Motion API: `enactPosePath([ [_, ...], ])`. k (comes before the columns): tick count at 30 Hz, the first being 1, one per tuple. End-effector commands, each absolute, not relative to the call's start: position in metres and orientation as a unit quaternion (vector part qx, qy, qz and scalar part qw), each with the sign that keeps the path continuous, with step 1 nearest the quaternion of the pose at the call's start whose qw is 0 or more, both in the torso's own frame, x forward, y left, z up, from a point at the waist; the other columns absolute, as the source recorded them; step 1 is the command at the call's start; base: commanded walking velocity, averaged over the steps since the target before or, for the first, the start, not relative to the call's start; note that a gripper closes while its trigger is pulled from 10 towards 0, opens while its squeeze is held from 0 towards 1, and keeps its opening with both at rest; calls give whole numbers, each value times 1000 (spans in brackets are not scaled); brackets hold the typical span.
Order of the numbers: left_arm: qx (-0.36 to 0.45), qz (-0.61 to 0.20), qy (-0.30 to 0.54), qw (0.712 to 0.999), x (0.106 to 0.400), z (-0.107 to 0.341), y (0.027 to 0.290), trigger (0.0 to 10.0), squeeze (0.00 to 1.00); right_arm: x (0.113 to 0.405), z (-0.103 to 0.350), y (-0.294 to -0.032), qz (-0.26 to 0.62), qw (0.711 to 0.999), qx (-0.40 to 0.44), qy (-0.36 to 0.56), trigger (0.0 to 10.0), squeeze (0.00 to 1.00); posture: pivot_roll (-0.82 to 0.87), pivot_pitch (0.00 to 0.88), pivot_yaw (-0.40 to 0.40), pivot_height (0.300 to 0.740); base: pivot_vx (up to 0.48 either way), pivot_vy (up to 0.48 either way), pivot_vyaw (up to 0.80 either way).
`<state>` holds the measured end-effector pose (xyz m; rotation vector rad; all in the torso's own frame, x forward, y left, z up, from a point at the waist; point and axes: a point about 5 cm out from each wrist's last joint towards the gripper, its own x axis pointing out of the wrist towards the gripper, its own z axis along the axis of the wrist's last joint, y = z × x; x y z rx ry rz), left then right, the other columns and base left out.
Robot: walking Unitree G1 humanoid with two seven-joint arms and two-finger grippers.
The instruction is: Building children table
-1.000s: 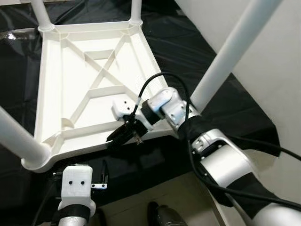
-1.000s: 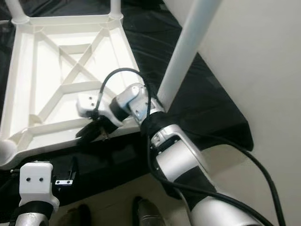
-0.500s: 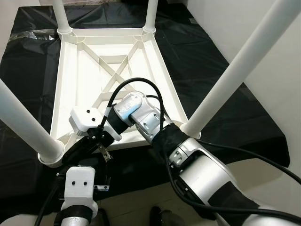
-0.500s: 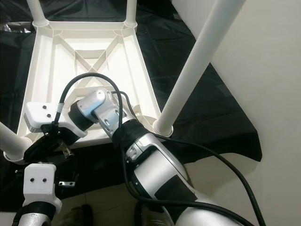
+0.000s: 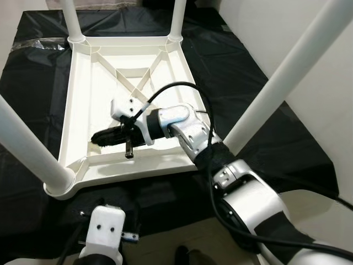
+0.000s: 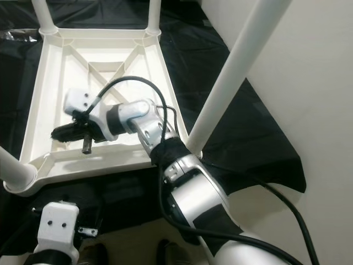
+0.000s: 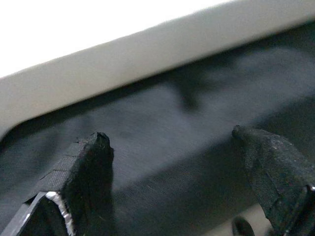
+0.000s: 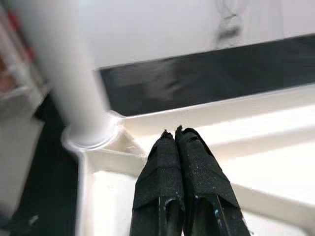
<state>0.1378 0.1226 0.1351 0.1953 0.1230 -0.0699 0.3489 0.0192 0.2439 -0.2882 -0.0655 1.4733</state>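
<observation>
A white plastic children's table (image 5: 83, 94) lies upside down on a black sheet, its ribbed underside facing up. Four white legs stand in its corners: the near-left leg (image 5: 27, 149), the near-right leg (image 5: 287, 72) and two far ones (image 5: 177, 16). My right gripper (image 5: 96, 137) reaches over the underside, inside the near rim, and points toward the near-left corner. In the right wrist view the right gripper (image 8: 172, 133) is shut with nothing in it, aimed at a leg socket (image 8: 88, 135). My left gripper (image 7: 170, 137) is open over the black sheet, just outside the table's rim (image 7: 147, 59).
The black sheet (image 5: 248, 72) covers a raised work table under the children's table. A white wall (image 5: 331, 110) runs close along the right. Bare pale floor (image 5: 165, 243) shows by my feet at the near edge. The right arm's black cable (image 5: 176, 88) arcs above the table.
My right gripper has moved from the near rim to over the underside, inside the near rim. The left wrist sits lower in view. The camera has shifted a little.
</observation>
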Motion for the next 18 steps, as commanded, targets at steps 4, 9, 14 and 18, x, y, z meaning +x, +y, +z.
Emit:
enactPosePath([
  [4,118,-67,36,990,135,147,115,10000,0,350,227,-9,617,783,-66,-26,10000,0,9,136,-93,734,0,0,0],
  [9,121,-65,12,991,143,150,115,10000,0,349,212,-30,559,827,-28,-41,10000,0,11,115,-87,734,0,0,0],
  [14,107,-22,18,994,151,140,124,10000,0,337,198,-55,470,879,5,-76,10000,0,15,87,-85,734,0,0,0],
  [18,103,-3,29,994,156,132,128,10000,0,321,183,-70,418,904,13,-83,10000,0,7,72,-73,734,0,0,0],
])
